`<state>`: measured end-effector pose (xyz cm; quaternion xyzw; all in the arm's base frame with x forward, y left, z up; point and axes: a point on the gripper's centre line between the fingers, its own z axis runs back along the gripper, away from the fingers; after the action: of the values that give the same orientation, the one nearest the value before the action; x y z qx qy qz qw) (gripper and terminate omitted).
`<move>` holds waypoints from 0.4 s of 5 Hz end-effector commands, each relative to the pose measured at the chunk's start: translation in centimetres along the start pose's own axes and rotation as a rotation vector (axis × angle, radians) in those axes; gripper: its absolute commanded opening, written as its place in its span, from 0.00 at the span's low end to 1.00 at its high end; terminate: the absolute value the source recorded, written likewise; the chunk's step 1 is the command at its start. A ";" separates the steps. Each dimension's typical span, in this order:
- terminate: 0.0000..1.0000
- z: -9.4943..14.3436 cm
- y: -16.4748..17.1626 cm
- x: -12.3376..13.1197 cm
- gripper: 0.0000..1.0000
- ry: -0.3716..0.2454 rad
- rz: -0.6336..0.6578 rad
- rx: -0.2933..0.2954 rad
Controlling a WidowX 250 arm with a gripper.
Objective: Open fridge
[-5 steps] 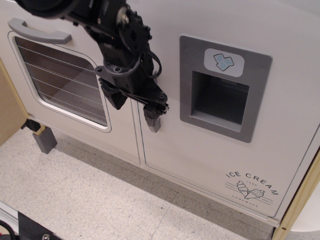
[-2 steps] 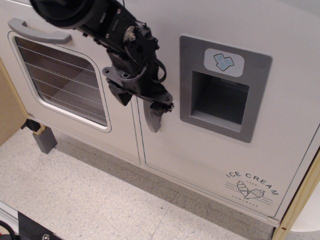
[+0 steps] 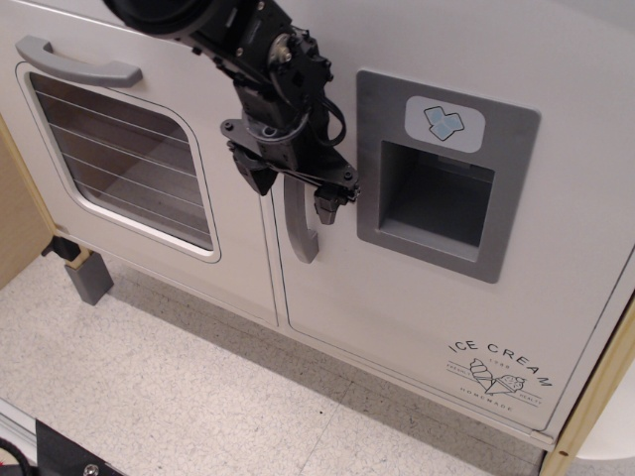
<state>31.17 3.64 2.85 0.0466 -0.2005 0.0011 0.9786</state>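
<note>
Fridge (image 3: 417, 297) door is on the right half of the white cabinet, still flush with the frame, seam to the oven door (image 3: 129, 149) unchanged. So not opened yet.

Handle (image 3: 301, 223) is the grey vertical bar at the door's left edge. Over the last second the gripper (image 3: 298, 188) has moved up and right along it: it was down over the bar's lower end, now it sits on the upper part and the whole lower curve of the bar is exposed. One finger (image 3: 325, 203) shows on the right of the bar, the other on the left, so the jaws straddle it. Whether they're actually clamped on it, can't tell from this angle.

Dispenser panel (image 3: 442, 188) is just right of the gripper, not touched. Ice cream logo (image 3: 499, 375) is lower right, well clear.

Read: grasp point re-picked higher on the bar, pull hasn't started. Next it needs a firm close, then an outward swing about the right-side hinge.
</note>
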 end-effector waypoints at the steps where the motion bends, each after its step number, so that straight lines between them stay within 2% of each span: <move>1: 0.00 0.7 0.6 1.6 0.00 -0.064 -0.026 -0.036; 2: 0.00 1.1 0.7 1.4 0.00 -0.068 -0.019 -0.056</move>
<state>31.41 4.12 2.87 0.0142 -0.2113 -0.0078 0.9773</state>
